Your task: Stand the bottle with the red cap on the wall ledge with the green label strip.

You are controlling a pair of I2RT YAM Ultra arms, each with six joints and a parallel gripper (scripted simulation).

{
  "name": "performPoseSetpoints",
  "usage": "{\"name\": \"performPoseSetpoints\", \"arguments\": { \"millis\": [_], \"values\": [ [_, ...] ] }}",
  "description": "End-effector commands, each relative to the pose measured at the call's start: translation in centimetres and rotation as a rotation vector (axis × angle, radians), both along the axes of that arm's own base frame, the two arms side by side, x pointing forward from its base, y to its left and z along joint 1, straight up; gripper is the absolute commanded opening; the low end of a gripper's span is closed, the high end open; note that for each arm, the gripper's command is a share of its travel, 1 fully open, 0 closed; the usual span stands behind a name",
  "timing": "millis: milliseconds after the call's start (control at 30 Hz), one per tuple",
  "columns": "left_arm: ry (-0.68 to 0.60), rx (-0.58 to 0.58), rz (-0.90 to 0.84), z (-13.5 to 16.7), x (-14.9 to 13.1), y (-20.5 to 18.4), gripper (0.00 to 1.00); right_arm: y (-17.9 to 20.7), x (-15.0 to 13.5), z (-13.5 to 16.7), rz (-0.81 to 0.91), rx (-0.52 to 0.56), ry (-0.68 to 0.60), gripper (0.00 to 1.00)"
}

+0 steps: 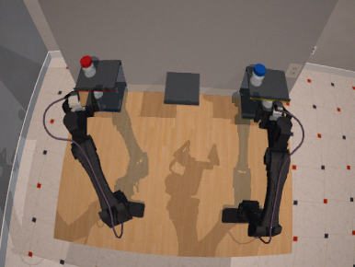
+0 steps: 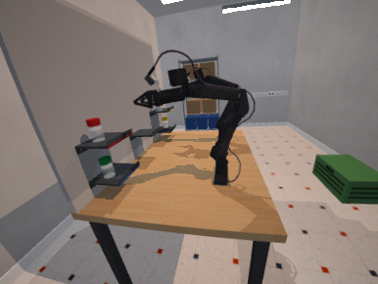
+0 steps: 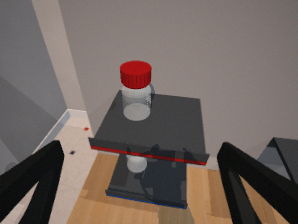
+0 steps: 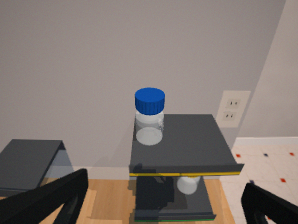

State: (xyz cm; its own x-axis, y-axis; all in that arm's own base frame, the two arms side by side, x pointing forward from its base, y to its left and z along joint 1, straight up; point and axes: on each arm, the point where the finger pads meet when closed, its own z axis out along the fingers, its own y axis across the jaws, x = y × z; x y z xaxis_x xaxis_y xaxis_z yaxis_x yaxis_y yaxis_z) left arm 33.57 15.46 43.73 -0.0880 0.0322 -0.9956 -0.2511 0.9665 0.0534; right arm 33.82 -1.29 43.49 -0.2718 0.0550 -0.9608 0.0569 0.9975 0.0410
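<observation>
Red ribbed cap (image 1: pixel 85 62) (image 2: pixel 93 121) (image 3: pixel 135 75) (image 4: pixel 0 0) on a clear, upright bottle, left hand open, right hand open.Red-capped, clear-bodied bottle (image 1: pixel 88 69) (image 2: pixel 96 132) (image 3: pixel 136 100), upright; left hand (image 1: pixel 83 105) (image 2: pixel 142 101) (image 3: pixel 141 150) and right hand (image 1: pixel 268 112) (image 4: pixel 165 185) both wide open.

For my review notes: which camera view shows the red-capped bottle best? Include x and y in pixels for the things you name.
The left wrist view: the red-capped bottle (image 1: pixel 88 67) (image 2: pixel 95 130) (image 3: pixel 136 92) appears large, cap to base, standing on the red-strip ledge (image 1: pixel 107 75) (image 2: pixel 105 141) (image 3: pixel 170 120). The exterior view shows it smaller, from the side; the top view, mostly from above. The right wrist view doesn't show it.

Lab-like room: tube lights above the table (image 1: pixel 184 230) (image 2: pixel 196 206), boxed shelving (image 2: pixel 217 93) beyond it (tiled floor (image 1: pixel 317 207) (image 2: pixel 215 260) around).
</observation>
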Motion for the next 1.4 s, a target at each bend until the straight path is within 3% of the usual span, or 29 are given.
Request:
{"name": "performPoseSetpoints", "arguments": {
  "millis": [0, 167, 667, 700, 833, 933, 1133, 1367],
  "values": [
    [0.005, 0.024, -0.025, 1.5, -0.4, 0.9, 1.00, -0.4, -0.4, -1.1, -0.010, 0.020, 0.113, 1.00],
    [0.002, 0.031, 0.021, 2.2, -0.9, 2.7, 1.00, -0.5, -0.3, 0.2, -0.013, 0.015, 0.085, 1.00],
    [-0.009, 0.031, 0.018, 2.3, -1.0, 2.4, 1.00, -0.5, -0.5, 0.0, -0.013, 0.009, 0.087, 1.00],
    [-0.023, 0.041, 0.020, 2.7, -0.9, 2.4, 0.94, -0.5, -0.5, 0.0, -0.013, 0.009, 0.087, 1.00],
    [-0.046, 0.044, 0.037, 3.1, -0.6, 2.9, 0.94, -0.5, -0.5, 0.0, -0.013, 0.009, 0.087, 1.00],
    [-0.106, 0.063, 0.045, 3.7, 1.0, 3.4, 0.94, -0.5, -0.5, 0.0, -0.013, 0.009, 0.087, 1.00],
    [-0.130, 0.026, 0.004, -0.1, 7.6, 4.2, 0.94, -0.6, 0.0, 0.4, 0.013, -0.003, 0.012, 1.00],
    [-0.141, 0.004, -0.026, -2.3, 12.3, 4.7, 0.94, -2.6, 0.2, -3.9, 0.001, -0.015, -0.012, 1.00]
  ]
}}
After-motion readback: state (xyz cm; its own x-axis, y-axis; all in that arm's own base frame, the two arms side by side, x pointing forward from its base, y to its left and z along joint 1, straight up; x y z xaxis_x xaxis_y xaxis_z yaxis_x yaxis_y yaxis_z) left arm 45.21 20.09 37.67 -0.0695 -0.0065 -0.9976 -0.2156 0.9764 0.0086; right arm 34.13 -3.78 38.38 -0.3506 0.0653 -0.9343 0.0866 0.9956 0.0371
